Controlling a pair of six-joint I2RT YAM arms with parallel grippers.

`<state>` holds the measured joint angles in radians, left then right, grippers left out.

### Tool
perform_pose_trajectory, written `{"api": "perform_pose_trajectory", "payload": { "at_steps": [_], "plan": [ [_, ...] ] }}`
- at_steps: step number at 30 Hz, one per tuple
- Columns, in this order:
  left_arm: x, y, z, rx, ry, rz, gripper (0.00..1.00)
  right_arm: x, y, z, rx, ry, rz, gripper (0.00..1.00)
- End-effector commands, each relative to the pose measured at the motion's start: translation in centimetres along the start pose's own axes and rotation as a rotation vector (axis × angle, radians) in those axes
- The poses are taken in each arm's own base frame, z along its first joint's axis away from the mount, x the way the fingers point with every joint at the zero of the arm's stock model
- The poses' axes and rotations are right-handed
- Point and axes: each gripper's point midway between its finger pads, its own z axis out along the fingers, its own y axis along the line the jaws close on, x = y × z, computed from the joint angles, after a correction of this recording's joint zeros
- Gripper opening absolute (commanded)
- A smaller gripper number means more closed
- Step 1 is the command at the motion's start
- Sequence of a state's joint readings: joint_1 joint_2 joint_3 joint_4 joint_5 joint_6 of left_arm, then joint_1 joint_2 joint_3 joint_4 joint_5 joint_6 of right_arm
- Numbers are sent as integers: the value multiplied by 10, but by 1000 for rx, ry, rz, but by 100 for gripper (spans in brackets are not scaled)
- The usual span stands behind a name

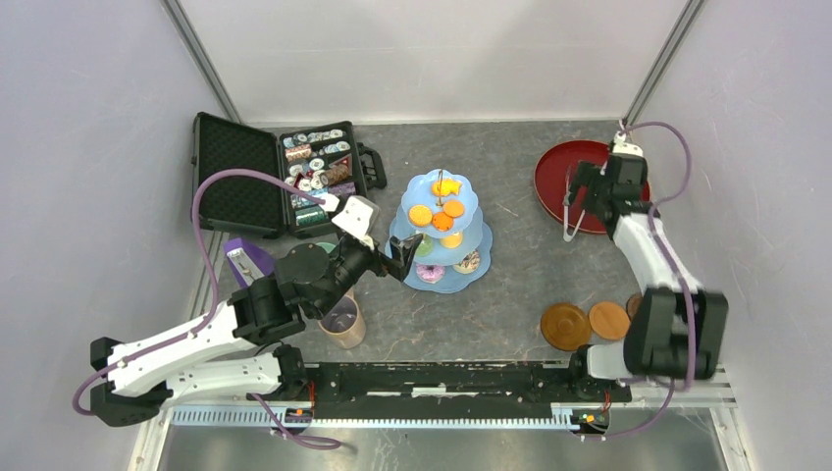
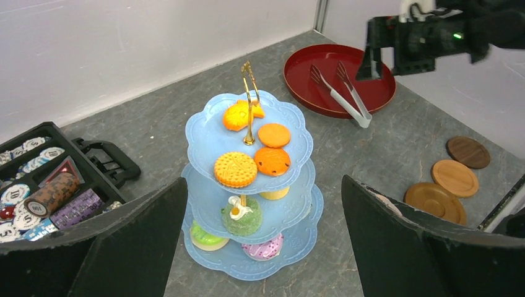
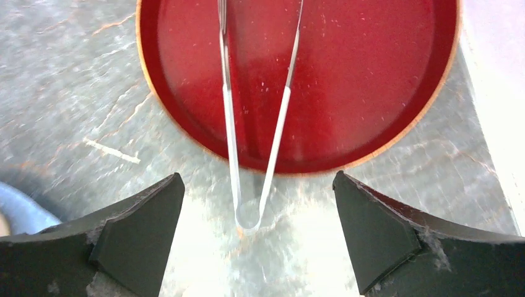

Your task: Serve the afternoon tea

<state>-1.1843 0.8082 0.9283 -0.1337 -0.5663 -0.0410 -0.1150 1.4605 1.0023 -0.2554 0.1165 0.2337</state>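
Since the pale-blue three-tier scalloped cake stand [image 2: 204,139] looks like light, stiff plastic and tall for its base, the loose orange biscuits [image 2: 235,169] may slide if it tips. Best hold seems the thin gold loop handle [image 2: 248,77] or the bottom-tier rim, kept level. Stand sits mid-table, just ahead of left gripper [image 1: 400,257], centred between its spread fingers, not touching. Right gripper [image 3: 257,182] gapes empty over metal tongs [image 3: 228,124] lying across the rim of the round dark-red tray [image 3: 371,62].

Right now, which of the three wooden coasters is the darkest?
The dark-brown coaster at the end of the row nearest the red tray. The middle coaster and the rimmed coaster at the other end are both lighter, orange-brown.
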Motion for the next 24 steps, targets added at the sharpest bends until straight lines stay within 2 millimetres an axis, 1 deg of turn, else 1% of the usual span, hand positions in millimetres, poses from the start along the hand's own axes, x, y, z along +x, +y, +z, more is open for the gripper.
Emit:
{"api": "perform_pose_trajectory", "payload": {
  "at_steps": [1, 2, 3, 4, 5, 7, 9, 11, 14, 17, 18, 21, 24],
  "plan": [
    [-28, -2, -2, 7, -43, -75, 100, 35, 13, -54, -113, -17, -32, 98],
    [-30, -2, -2, 7, -43, -76, 100, 53, 23, -61, -165, 0, -49, 98],
    [-33, -1, -2, 4, -45, -77, 100, 69, 36, -71, -232, 19, -59, 98],
    [-36, 1, -3, -4, -49, -78, 100, 83, 44, -79, -277, 39, -59, 98],
    [-38, 2, -4, -10, -52, -81, 100, 105, 62, -88, -342, 73, -92, 98],
    [-44, 4, -8, -14, -63, -100, 100, 137, 85, -105, -427, 110, -141, 98],
    [-51, 4, -12, -2, -73, -129, 100, 161, 96, -120, -460, 141, -170, 98],
    [-59, 3, -16, 11, -83, -166, 100, 180, 99, -133, -466, 166, -192, 98],
    [-74, 1, -20, 29, -91, -193, 100, 202, 93, -147, -448, 200, -185, 98],
    [-88, 2, -21, 28, -113, -185, 100, 211, 86, -159, -454, 200, -148, 98],
    [-92, 4, -20, 19, -125, -181, 100, 211, 80, -161, -433, 196, -139, 98],
    [-100, 9, -19, -2, -164, -161, 100, 212, 53, -163, -308, 204, -126, 98],
    [-97, 13, -17, -28, -176, -144, 100, 215, 37, -164, -227, 212, -84, 98]
  ]
}}
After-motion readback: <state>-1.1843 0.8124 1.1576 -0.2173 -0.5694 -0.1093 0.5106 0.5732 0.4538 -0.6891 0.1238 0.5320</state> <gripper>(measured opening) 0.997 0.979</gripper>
